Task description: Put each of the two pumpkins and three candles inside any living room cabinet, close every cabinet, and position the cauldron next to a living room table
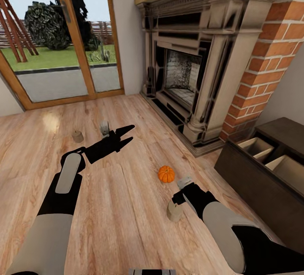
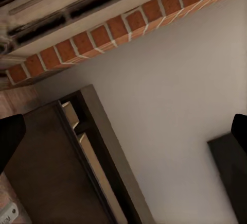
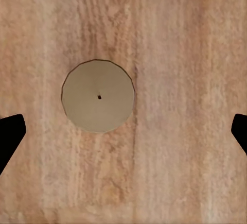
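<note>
Candle stands on the wooden floor directly beneath the right end effector, whose fingers are spread wide and empty. Descending off-centre could tip the stubby cylinder or nudge it toward the nearby pumpkin.

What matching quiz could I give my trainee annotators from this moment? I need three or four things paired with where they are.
Things:
1. pumpkin
2. candle
3. cabinet
4. left gripper

Places or states:
A. drawer pulled out, at the right beside the brick fireplace
B. raised above the floor, fingers spread
C. directly beneath the right gripper
D. on the floor between the two arms, before the fireplace

Pairs: 1-D, 2-C, 3-A, 4-B
</note>
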Robot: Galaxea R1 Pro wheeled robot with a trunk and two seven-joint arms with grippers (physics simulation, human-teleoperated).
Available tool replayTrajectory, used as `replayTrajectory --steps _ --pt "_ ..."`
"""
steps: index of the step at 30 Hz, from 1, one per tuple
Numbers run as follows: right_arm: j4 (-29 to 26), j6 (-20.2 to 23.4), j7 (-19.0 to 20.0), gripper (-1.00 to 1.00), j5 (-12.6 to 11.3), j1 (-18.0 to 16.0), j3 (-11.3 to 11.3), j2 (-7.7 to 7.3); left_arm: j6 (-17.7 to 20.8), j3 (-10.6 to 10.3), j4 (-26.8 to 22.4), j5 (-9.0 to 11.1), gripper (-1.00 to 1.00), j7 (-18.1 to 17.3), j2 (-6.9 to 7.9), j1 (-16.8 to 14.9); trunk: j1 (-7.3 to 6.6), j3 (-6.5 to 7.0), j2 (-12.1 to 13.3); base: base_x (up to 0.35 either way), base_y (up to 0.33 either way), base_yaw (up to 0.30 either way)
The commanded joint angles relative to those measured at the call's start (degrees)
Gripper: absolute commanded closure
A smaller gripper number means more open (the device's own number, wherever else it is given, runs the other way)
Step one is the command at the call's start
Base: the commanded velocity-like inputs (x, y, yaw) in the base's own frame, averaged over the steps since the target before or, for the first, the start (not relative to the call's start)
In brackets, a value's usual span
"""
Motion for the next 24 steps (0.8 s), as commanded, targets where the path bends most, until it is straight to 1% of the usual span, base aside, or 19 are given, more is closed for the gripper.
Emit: replayTrajectory --steps 1,10,16,18,19,22,24 --pt "-0.04 -0.01 0.01 -1.0 0.0 0.02 0.1 0.0 0.01 0.0 0.0 0.05 -1.0 0.0 0.0 0.0 0.02 -0.23 -0.02 0.001 0.0 0.0" --pt "-0.15 -0.56 0.12 -1.0 0.0 0.15 0.27 0.0 -0.06 0.0 0.0 0.1 -1.0 -0.08 -0.07 0.0 0.25 -2.22 -0.14 0.0 0.0 0.0" --pt "-0.11 -5.16 0.09 -1.0 0.0 0.16 0.27 0.0 -0.08 -0.03 0.0 0.09 -1.0 -0.09 -0.08 0.0 0.41 -3.55 -0.22 0.0 0.0 0.0" --pt "-0.1 -5.98 0.1 -1.0 0.0 0.16 0.27 0.0 -0.08 -0.04 -0.02 0.11 -1.0 -0.14 -0.08 0.0 0.46 -3.99 -0.25 0.0 0.0 0.0" --pt "-0.1 -6.09 0.1 -1.0 0.0 0.16 0.27 0.0 -0.11 -0.05 -0.03 0.12 -1.0 -0.18 -0.08 0.0 0.46 -3.99 -0.25 0.0 0.0 0.0" --pt "-0.1 -6.45 0.1 -1.0 0.06 0.21 0.27 0.0 -0.47 -0.07 -0.05 0.14 -1.0 -1.56 0.0 0.0 0.46 -3.99 -0.25 0.0 0.0 0.0" --pt "-0.1 -6.5 0.1 -1.0 0.08 0.23 0.27 0.0 -0.55 -0.13 0.0 0.12 -1.0 -4.1 0.22 0.03 0.46 -3.99 -0.25 0.0 0.0 0.0"
